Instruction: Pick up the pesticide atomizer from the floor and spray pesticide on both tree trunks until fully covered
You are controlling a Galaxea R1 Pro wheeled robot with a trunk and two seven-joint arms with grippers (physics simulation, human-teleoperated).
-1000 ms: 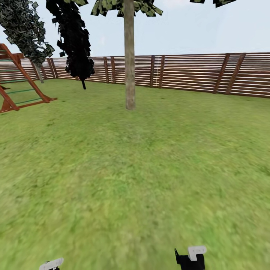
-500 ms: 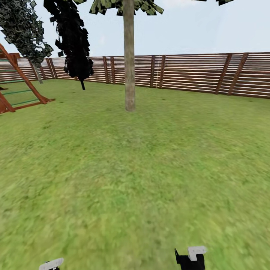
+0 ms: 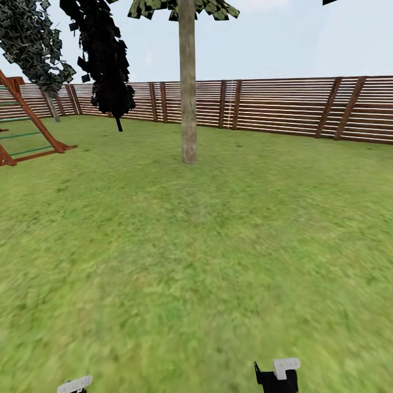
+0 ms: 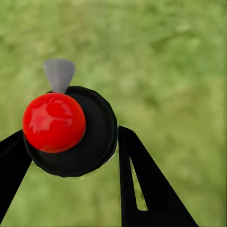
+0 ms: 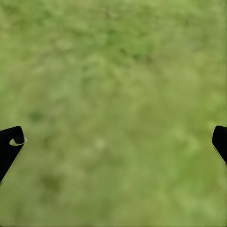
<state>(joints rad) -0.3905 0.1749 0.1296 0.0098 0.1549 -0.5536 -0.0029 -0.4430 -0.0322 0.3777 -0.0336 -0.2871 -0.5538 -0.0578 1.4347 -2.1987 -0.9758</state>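
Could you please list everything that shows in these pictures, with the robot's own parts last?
Tree trunk: one, grey-brown, thick and straight, mid-lawn ahead; light-green leaves at the top.
Dark trees: two, blackish-green, narrow, far left by the fence.
Fence: one, reddish-brown slats, across the back of the lawn.
Climbing frame: one, reddish-brown with green rungs, left edge of the head view.
Lawn: one, green, covering the ground.
Sprayer: one, black round body with a red cap and a grey tip, between the left pincer's fingers.
Left pincer: black fingers closed on the sprayer.
Right pincer: black fingertips wide apart, empty, over grass.
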